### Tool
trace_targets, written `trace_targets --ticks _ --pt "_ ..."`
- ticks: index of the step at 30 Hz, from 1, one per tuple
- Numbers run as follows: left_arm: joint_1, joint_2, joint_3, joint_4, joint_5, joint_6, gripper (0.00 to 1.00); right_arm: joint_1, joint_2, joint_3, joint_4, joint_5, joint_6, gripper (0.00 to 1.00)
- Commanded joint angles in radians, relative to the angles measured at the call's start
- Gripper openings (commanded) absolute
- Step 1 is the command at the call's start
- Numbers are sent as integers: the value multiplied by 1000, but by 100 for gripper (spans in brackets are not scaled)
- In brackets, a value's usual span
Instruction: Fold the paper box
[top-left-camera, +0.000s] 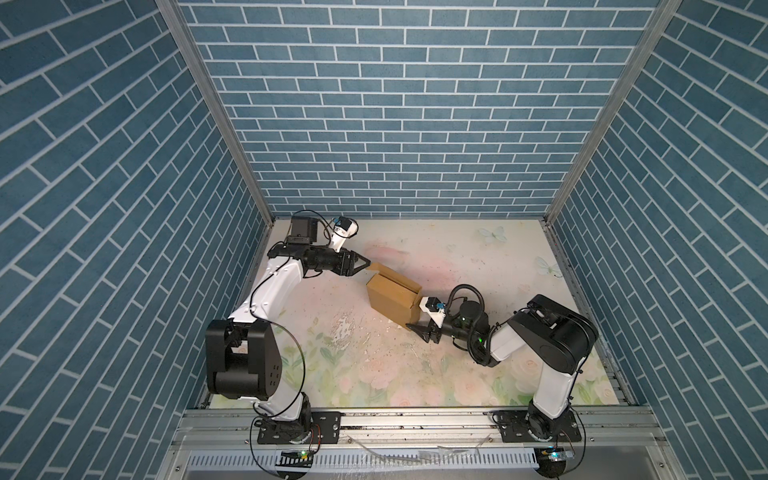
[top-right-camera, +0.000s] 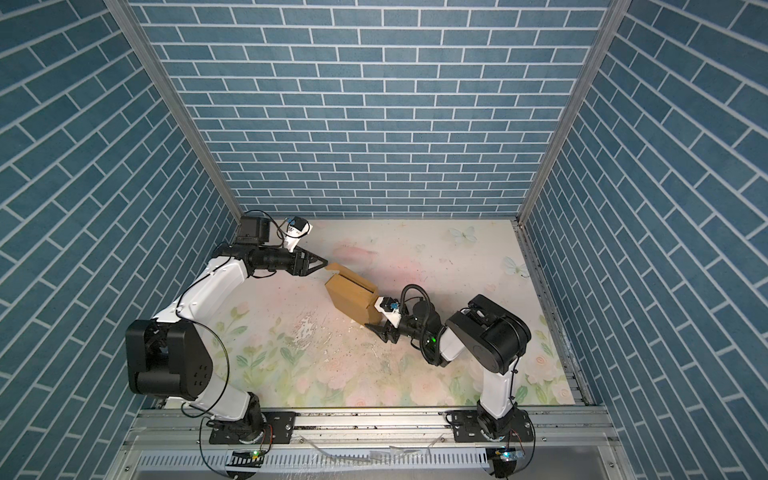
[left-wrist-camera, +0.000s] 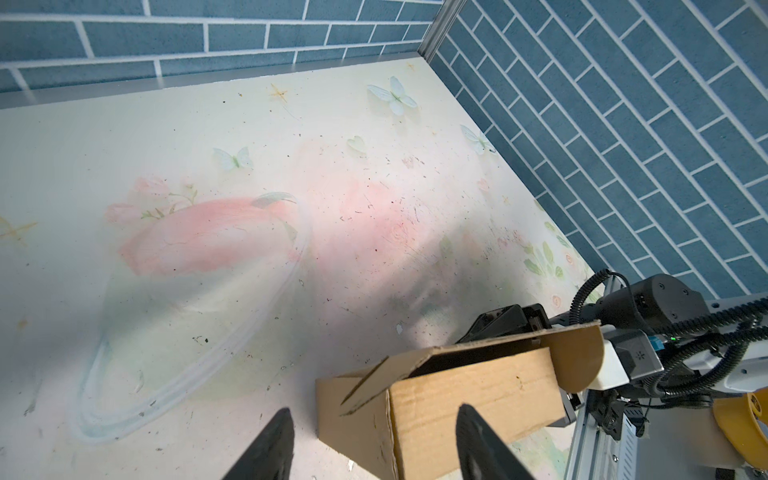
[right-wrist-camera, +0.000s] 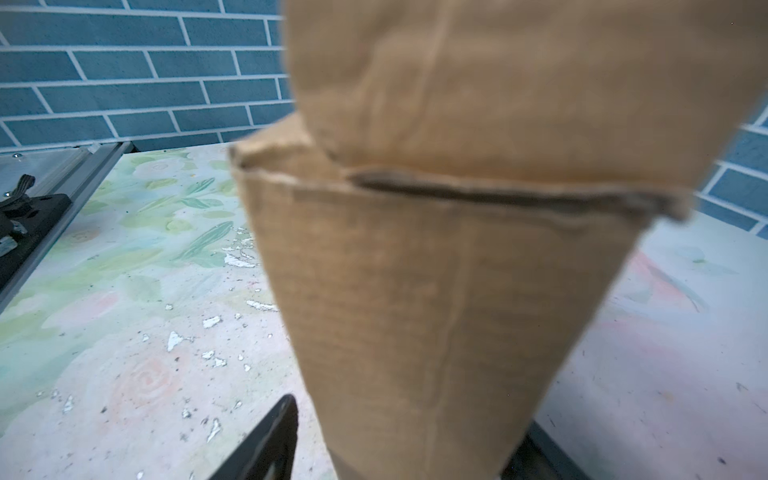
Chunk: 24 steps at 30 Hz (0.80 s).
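Observation:
The paper box (top-left-camera: 392, 297) is a brown cardboard box standing askew on the floral table, seen in both top views (top-right-camera: 351, 291). Its top is partly open, with a rounded tab (left-wrist-camera: 577, 357) sticking up at the right end. My left gripper (top-left-camera: 365, 264) is open at the box's far-left corner. In the left wrist view that corner (left-wrist-camera: 469, 395) lies just past its spread fingers (left-wrist-camera: 274, 444). My right gripper (top-left-camera: 415, 328) is open at the near-right end. The box wall (right-wrist-camera: 449, 291) stands between its fingers, with a gap beside the visible finger (right-wrist-camera: 270, 436); the other finger is mostly hidden.
Blue brick-pattern walls (top-left-camera: 395, 124) enclose the table on three sides. An aluminium rail (top-left-camera: 415, 424) with both arm bases runs along the front. A yellow tape roll (left-wrist-camera: 744, 432) shows at the right edge of the left wrist view. Flaked white patches (top-left-camera: 345, 328) mark the tabletop.

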Motion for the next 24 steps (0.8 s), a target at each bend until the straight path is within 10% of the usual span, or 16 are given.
trace_targets --ticks 1,24 --pt "-6 3 27 -46 6 23 64 -5 -45 -26 19 23 -23 74" --pt "31 -93 -57 -8 7 11 68 -2 -43 109 106 19 23 79"
